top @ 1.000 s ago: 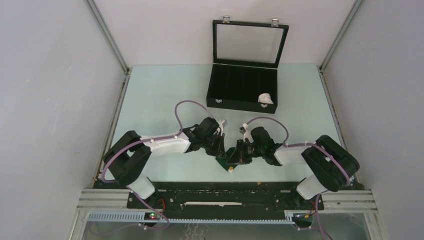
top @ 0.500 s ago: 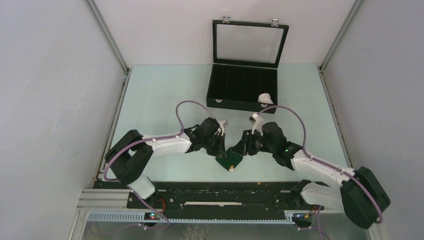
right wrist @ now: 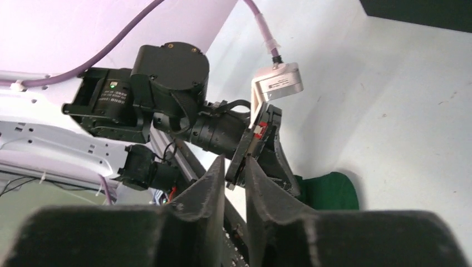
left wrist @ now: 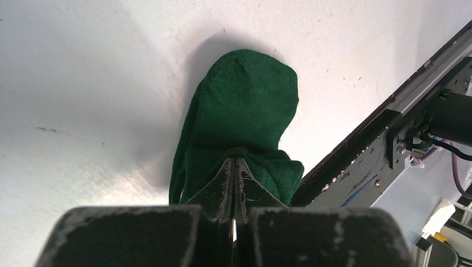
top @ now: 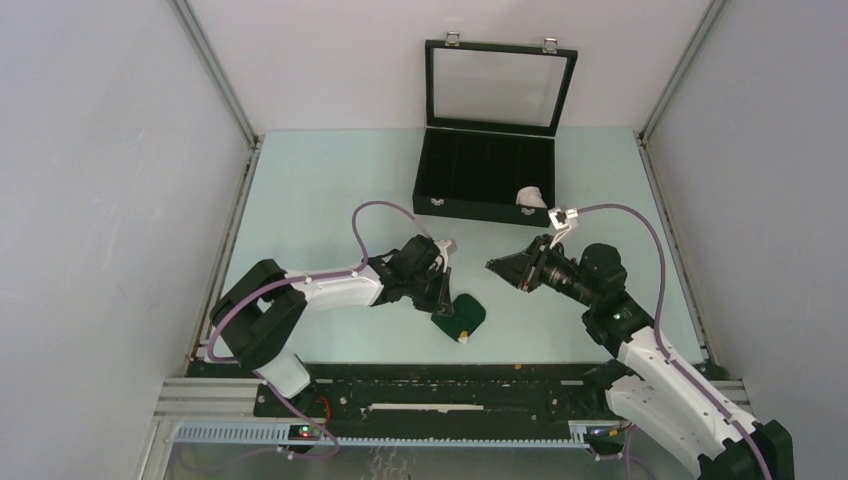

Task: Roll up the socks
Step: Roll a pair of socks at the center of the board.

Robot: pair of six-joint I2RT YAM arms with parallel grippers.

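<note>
The dark green sock (top: pixel 464 314) lies folded on the pale table near the front edge, its white-orange end (top: pixel 463 336) toward the rail. My left gripper (top: pixel 441 302) is shut on the sock's left fold. In the left wrist view its tips (left wrist: pixel 234 161) meet at the bunched near fold of the green sock (left wrist: pixel 239 105). My right gripper (top: pixel 495 267) hovers to the right of the sock and apart from it. Its jaws (right wrist: pixel 235 164) stand slightly open with nothing between them, and the green sock (right wrist: pixel 329 192) shows beyond. The white sock (top: pixel 531 196) sits bundled in the black case.
The black case (top: pixel 470 176) stands open at the back of the table, its glass lid (top: pixel 500 85) raised against the wall. A black rail (top: pixel 450 385) runs along the table's front edge, close to the sock. Grey walls close both sides.
My right gripper let go of the sock, drew back up and to the right, and its arm swung outward. The left gripper stayed at the sock's left fold.
</note>
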